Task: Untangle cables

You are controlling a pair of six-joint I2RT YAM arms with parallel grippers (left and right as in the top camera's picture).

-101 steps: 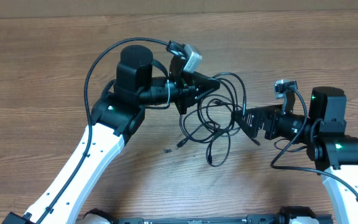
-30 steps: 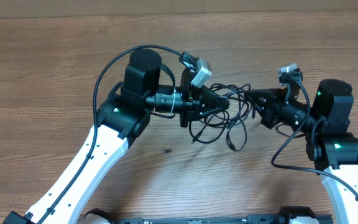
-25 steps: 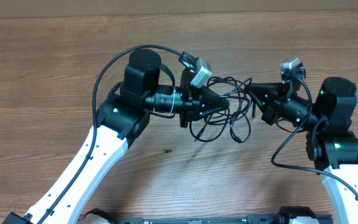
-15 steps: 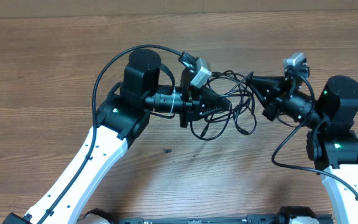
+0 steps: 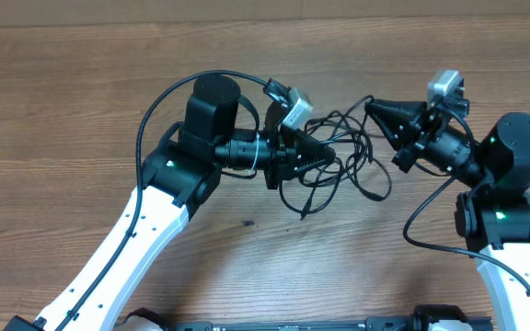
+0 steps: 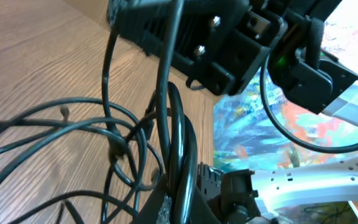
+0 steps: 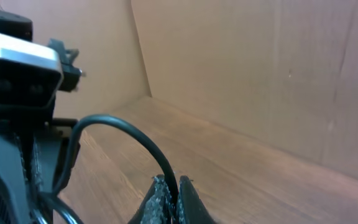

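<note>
The cables [image 5: 350, 158] are thin black cords tangled in loose loops, strung above the wooden table between my two grippers. My left gripper [image 5: 335, 156] points right and is shut on a bundle of cable strands. In the left wrist view the strands [image 6: 174, 143] run straight down into its jaws [image 6: 180, 208], and more loops [image 6: 73, 124] spread over the wood. My right gripper [image 5: 372, 108] points left at the far side of the tangle, shut on one cable. In the right wrist view that strand [image 7: 143, 142] arcs up out of the closed fingertips [image 7: 174, 186].
A brown cardboard wall [image 7: 260, 74] stands along the table's far edge. A loose plug end [image 5: 380, 195] hangs at the tangle's lower right. The left arm's own thick wire [image 5: 155, 101] loops out to its left. Bare wood table [image 5: 63, 110] lies to the left.
My right gripper has moved up and away toward the far right, drawing its cable with it. The tangle has stretched and its lower loops have shifted right. The left gripper has moved a little toward the table's near edge.
</note>
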